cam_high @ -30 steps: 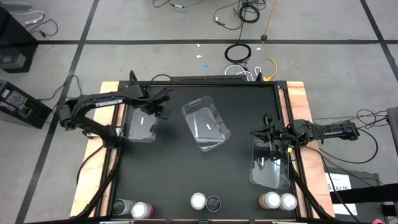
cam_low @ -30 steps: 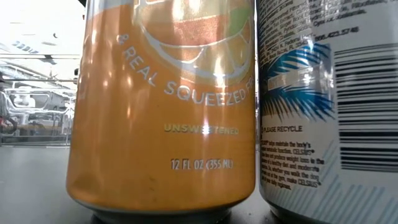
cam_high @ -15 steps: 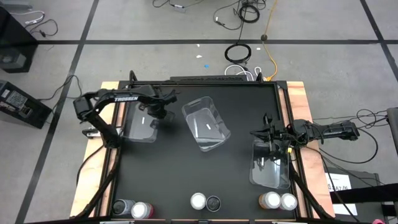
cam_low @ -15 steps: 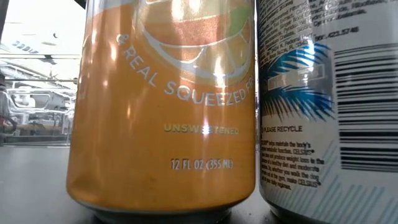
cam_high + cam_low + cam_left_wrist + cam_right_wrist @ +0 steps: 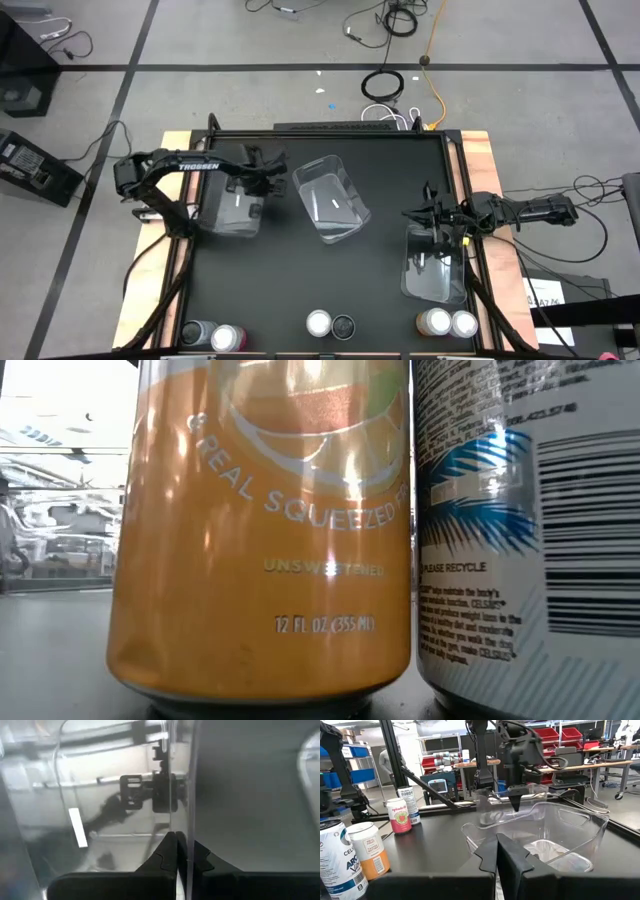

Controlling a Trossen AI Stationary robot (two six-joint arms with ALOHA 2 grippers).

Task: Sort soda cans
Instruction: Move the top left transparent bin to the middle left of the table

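Note:
Six soda cans stand upright in pairs along the table's near edge: a left pair point(image 5: 214, 335), a middle pair point(image 5: 330, 324) and a right pair point(image 5: 449, 322). The low view shows the orange can point(image 5: 260, 530) and a white-blue can point(image 5: 530, 530) close up. My left gripper point(image 5: 268, 180) is shut on the left clear bin point(image 5: 228, 208). My right gripper point(image 5: 408, 213) is shut at the far edge of the right clear bin point(image 5: 437, 265). I cannot tell if it touches that bin. My left gripper pinches the left bin's wall point(image 5: 189, 820) on the side facing the middle bin. One finger point(image 5: 169, 851) is inside and the other outside. The fingers come from above, pointing down onto the rim. The bin stays upright.
A third clear bin point(image 5: 330, 203) sits tilted askew in the middle of the table, between the two arms. The black table top has a raised frame point(image 5: 455, 150) round it. Free room lies between the bins and the row of cans.
My left gripper has moved a little toward the table's right and near edges, still shut on the left bin's wall. The bin has slid with it across the table toward the middle bin. My right arm has kept still.

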